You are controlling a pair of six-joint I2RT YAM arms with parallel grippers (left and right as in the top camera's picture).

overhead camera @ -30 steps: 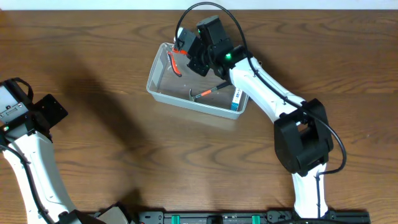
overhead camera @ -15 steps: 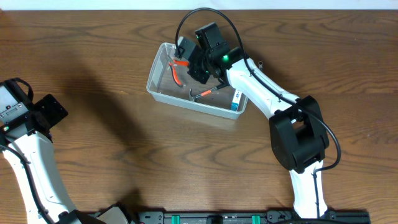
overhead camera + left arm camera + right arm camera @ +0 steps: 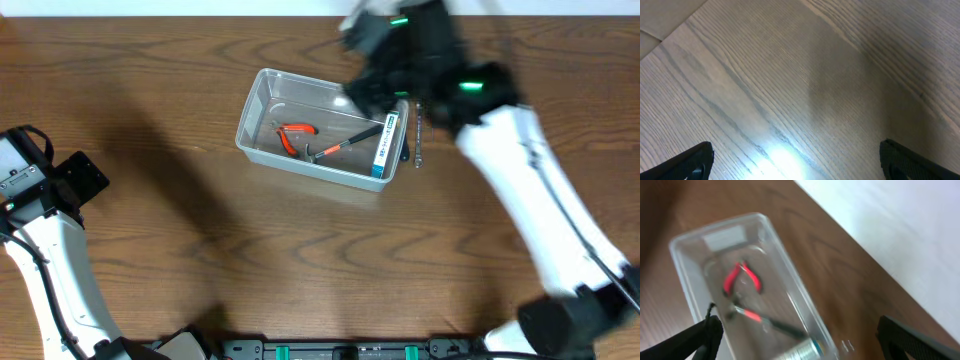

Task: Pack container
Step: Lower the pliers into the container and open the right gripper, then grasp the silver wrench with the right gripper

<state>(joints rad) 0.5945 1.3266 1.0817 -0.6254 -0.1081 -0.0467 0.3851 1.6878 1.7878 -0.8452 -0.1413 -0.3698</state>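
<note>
The clear plastic container (image 3: 250, 112) stands on the wooden table at centre back. Inside it lie red-handled pliers (image 3: 296, 135), a slim black-and-red tool (image 3: 346, 142) and a blue-and-white box (image 3: 386, 150). My right gripper (image 3: 368, 80) hovers blurred above the container's far right corner, open and holding nothing. In the right wrist view the container (image 3: 715, 225) lies below with the pliers (image 3: 740, 277) and the slim tool (image 3: 765, 321) in it, and the gripper (image 3: 800, 345) spreads wide. My left gripper (image 3: 797, 162) is open over bare wood at the far left.
A small metal piece (image 3: 418, 130) lies on the table just right of the container. The left arm (image 3: 45, 190) stands at the left edge. The table's far edge runs close behind the container, with a pale floor (image 3: 900, 225) beyond it.
My right gripper opened and let go of the red pliers, which now lie in the container. It then rose and swung away to the right. The left arm has not moved.
</note>
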